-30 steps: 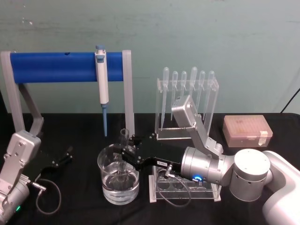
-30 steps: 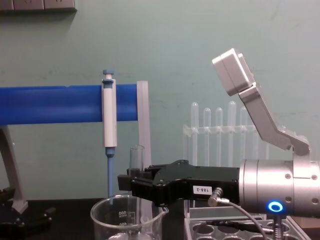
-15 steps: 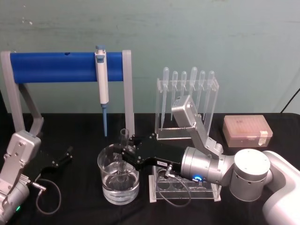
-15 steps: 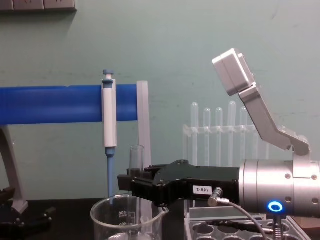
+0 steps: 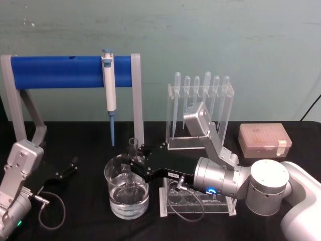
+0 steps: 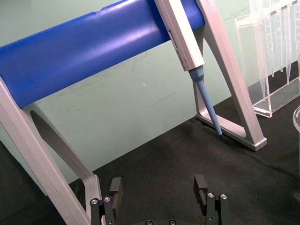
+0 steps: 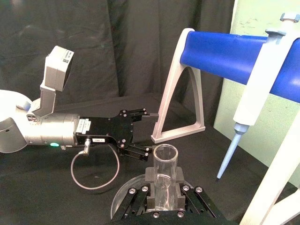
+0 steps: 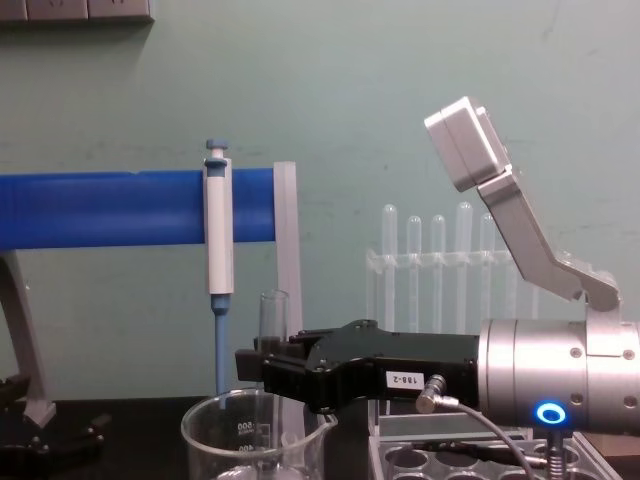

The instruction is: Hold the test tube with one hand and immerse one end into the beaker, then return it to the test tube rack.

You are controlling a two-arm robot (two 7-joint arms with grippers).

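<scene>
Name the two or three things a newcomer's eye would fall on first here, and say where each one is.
First comes the right gripper, reaching in from the right and shut on an upright test tube whose lower end sits inside the water-filled beaker in the middle foreground. Next, the blue bar at the back left, with a white-and-blue pipettor hanging from it. The left gripper lies open at the left.

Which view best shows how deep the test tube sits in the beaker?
Head view: it looks into the beaker, where the right gripper holds the test tube with its lower end at the liquid. Chest view gives the tube's top above the jaws; right wrist view, its open rim.
</scene>
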